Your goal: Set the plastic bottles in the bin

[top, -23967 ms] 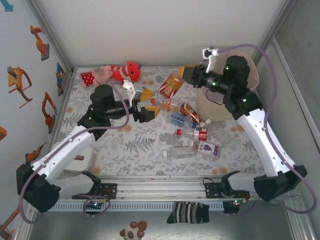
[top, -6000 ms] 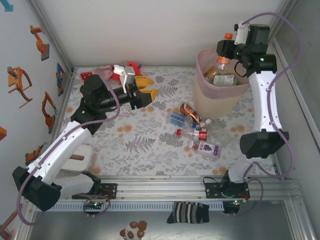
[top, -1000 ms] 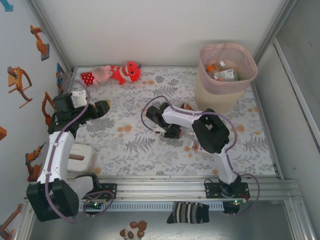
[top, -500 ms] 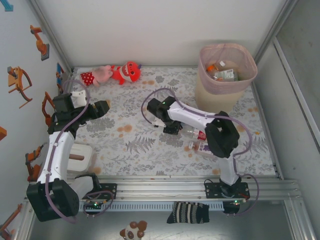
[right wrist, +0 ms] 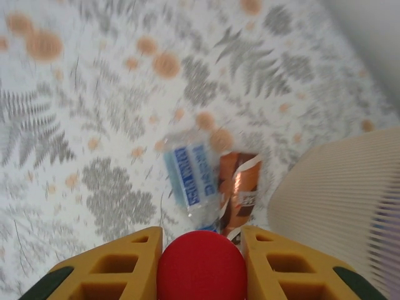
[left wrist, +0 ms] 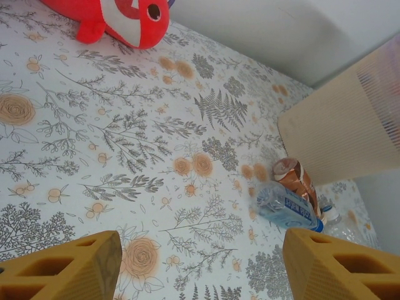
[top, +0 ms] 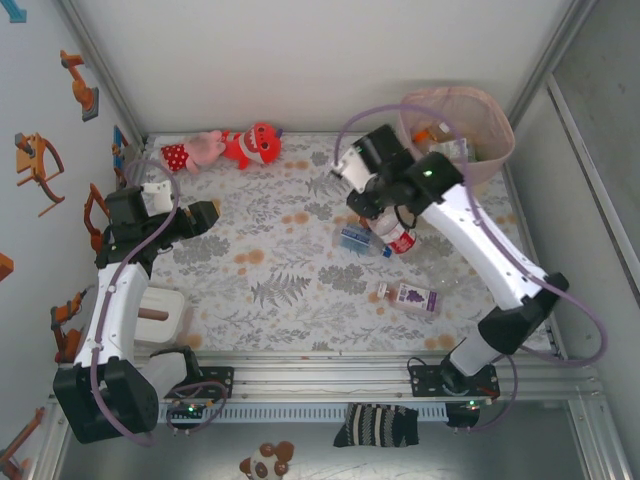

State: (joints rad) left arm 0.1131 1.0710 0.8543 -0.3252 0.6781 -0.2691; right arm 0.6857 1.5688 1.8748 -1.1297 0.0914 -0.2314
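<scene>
My right gripper point(top: 384, 222) hangs above the middle of the table, shut on the red cap point(right wrist: 200, 265) of a clear bottle with a red label point(top: 402, 242). Below it lie a blue-labelled bottle point(right wrist: 190, 175) and a brown-labelled bottle point(right wrist: 240, 187). A purple-labelled bottle point(top: 415, 297) lies nearer the front. The bin point(top: 480, 110) stands at the back right with bottles inside, partly hidden by the right arm. My left gripper point(top: 200, 214) waits open at the left; its wrist view shows the left gripper point(left wrist: 201, 250), the blue-labelled bottle point(left wrist: 284, 205) and the bin's cream wall point(left wrist: 344, 125).
Red and pink plush toys point(top: 235, 147) lie at the back left of the floral table. A small white box point(top: 160, 320) sits by the left arm's base. Metal rails run along the table's front edge point(top: 320, 375).
My right arm has risen from the bottle pile and swung back-right toward the bin, lifting the red-capped bottle off the table. The left arm has moved left and down.
</scene>
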